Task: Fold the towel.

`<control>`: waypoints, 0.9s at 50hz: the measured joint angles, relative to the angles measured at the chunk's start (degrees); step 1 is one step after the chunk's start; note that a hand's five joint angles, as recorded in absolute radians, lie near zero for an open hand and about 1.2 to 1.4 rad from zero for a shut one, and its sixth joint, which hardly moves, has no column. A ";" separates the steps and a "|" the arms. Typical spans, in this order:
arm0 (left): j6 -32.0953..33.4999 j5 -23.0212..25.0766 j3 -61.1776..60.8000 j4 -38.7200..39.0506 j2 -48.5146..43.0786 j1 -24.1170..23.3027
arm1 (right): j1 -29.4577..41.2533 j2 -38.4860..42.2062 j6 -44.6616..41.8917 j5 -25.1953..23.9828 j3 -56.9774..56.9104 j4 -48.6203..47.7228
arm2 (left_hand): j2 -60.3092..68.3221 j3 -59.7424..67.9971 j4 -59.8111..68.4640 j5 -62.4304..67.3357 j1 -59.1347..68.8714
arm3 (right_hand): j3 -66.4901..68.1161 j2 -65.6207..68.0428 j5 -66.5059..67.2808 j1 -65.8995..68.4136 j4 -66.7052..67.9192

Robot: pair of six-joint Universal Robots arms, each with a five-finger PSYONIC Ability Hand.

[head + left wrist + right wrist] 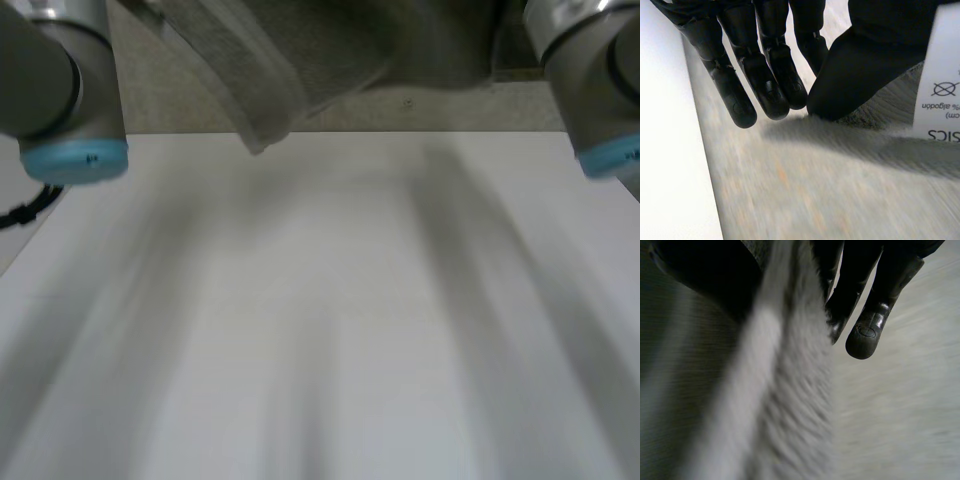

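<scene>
A grey towel (290, 70) hangs in the air beyond the far edge of the white table (330, 300), one corner dangling lowest. In the left wrist view my left hand (765, 75) has its thumb pressed against the fingers, pinching the towel (885, 107) by the edge that carries a white care label (942, 75). In the right wrist view the towel (785, 405) drops in a thick fold from between the thumb and fingers of my right hand (867, 330).
My left arm (60, 90) and right arm (600, 90) stand raised at either side of the table's far end. A speckled wall stands past the table edge, also behind the left hand (815, 190).
</scene>
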 measured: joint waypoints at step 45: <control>-1.16 7.32 -47.06 7.42 5.33 7.34 | -7.14 1.36 17.45 2.73 46.01 1.31 | 0.00 0.00 0.00 0.00 0.00 | -41.50 -41.42 -46.02 -42.62 -42.01</control>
